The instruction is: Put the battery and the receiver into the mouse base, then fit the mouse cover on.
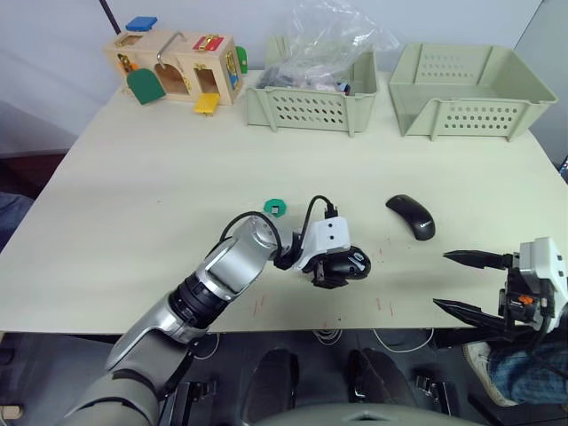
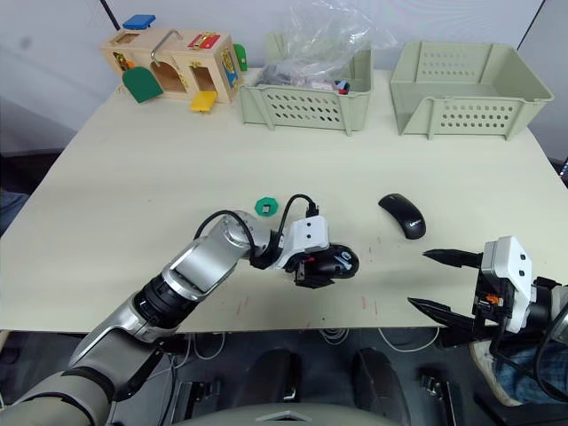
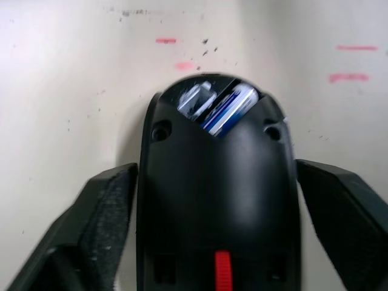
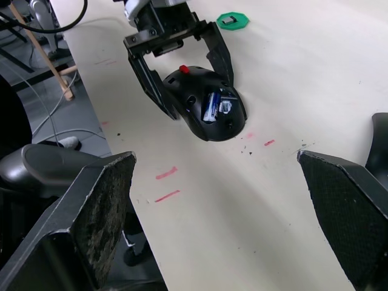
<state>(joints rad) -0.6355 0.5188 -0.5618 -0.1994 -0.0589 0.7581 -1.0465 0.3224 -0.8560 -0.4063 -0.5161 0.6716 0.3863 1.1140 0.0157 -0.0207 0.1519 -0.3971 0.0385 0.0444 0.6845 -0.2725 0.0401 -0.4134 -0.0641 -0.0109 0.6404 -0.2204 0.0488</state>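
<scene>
Mouse base [image 4: 206, 109] sits near the front edge of your desk [image 1: 160, 204], between the two fingers of your left tool [image 4: 179, 63]. Those fingers stand apart on either side of the body, close to its sides; whether they touch it cannot be told. The battery [image 3: 227, 109] already lies in the open compartment at the base's far end, blue and silver showing. The receiver [image 4: 229, 21] rests on a green disc [image 1: 276, 208] just beyond the left tool. The mouse cover [image 1: 411, 216] lies alone to the right, well apart from the base. Your right tool [image 1: 470, 282] hangs at the desk's front right edge, fingers spread wide and holding nothing.
</scene>
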